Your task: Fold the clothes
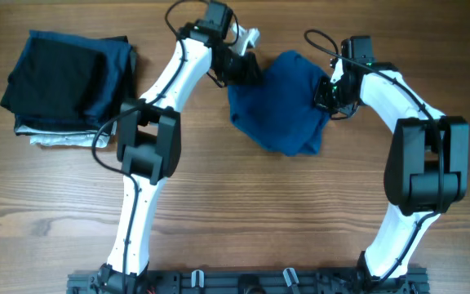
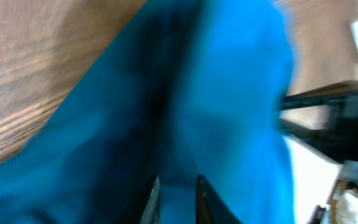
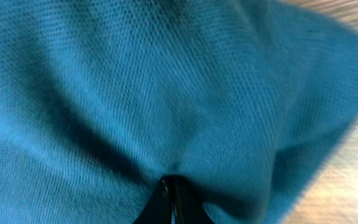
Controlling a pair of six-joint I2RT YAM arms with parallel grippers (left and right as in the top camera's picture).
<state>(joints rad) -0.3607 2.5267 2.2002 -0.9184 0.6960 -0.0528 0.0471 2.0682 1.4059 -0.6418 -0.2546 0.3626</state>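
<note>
A: Where is the T-shirt (image 1: 280, 106) found?

B: It is seen bunched in a loose heap on the surface (image 1: 243, 212), toward the far edge and between the two arms. It is not spread flat, and no sleeve or collar can be told apart.

A: How are the end effectors set?

B: The left end effector (image 1: 239, 67) is placed at the heap's upper left edge. In the left wrist view blue cloth is seen running down between its fingers (image 2: 153, 205), which are still part open, so the T-shirt is judged not yet to be gripped there. The right end effector (image 1: 330, 94) is placed at the right edge. In its wrist view the fingertips are pressed together with a pucker of cloth gathered at them, so the T-shirt is judged to be pinched there.

A: Which step is judged to be in hand?

B: The spreading-out before any fold. Only the right edge is gripped, and no fold has been made, so little of the task is counted as done.

A: What is called for next?

B: The left end effector would need to be closed on the cloth and the two grips drawn apart until the cloth is laid flat. Which part of the garment is gripped cannot be told, so a regrasp may be needed. The stack of folded garments (image 1: 68, 86) at the far left is well apart and need not be disturbed.
</note>
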